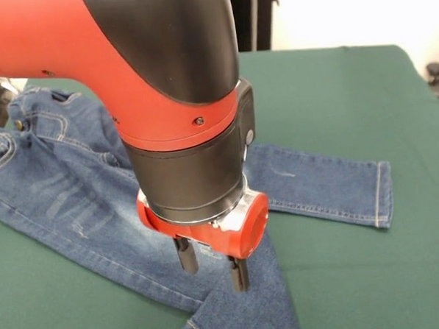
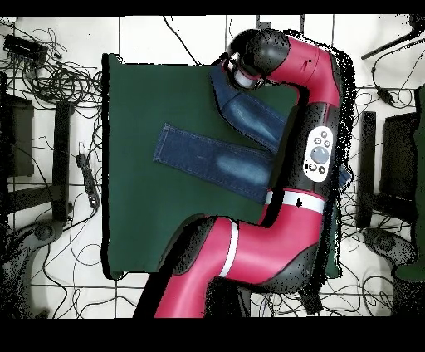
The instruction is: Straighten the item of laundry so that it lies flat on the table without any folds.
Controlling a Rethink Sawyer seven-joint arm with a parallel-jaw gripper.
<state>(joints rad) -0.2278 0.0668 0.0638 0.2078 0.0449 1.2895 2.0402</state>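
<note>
The blue denim jeans (image 1: 66, 194) lie on the dark green table (image 1: 348, 99), waistband at the left. One leg runs right and ends in a hemmed cuff (image 1: 381, 194). The other leg runs toward the bottom edge, where its end looks turned over. My gripper (image 1: 212, 266) points down over this nearer leg, its two black fingers (image 1: 186, 256) apart with denim showing between them; I cannot tell whether the tips touch the cloth. In the overhead view the arm's wrist (image 2: 251, 66) covers the gripper, and the jeans (image 2: 207, 158) spread below and left of it.
The red and black arm (image 2: 311, 149) crosses the right side of the table (image 2: 133, 216) in the overhead view and hides the waist end of the jeans. Cables and stands surround the table on the floor.
</note>
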